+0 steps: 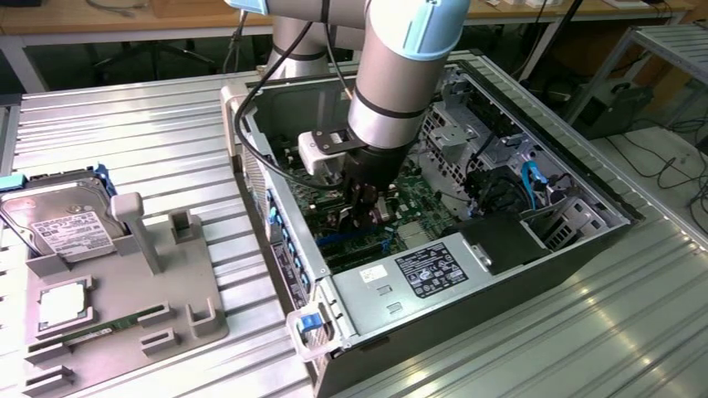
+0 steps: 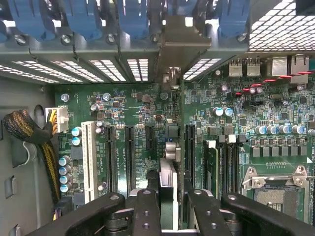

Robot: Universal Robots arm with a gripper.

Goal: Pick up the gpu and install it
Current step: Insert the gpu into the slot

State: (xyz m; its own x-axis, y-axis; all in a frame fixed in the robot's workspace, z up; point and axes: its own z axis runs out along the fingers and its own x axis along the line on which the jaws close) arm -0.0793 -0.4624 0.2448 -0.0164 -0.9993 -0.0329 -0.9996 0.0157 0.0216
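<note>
Gripper (image 2: 168, 204) is clamped edge-on across the gpu (image 2: 169, 162), inside the open computer case (image 1: 575, 240) above the motherboard (image 2: 123, 113). Seen from the wrist, the card hangs directly below the fingers, its long axis running from 6 toward 12 o'clock, parallel to the black expansion slots (image 2: 129, 157). Its metal bracket (image 2: 179, 46) points at 12 o'clock, apparently meeting the rear slot openings.
</note>
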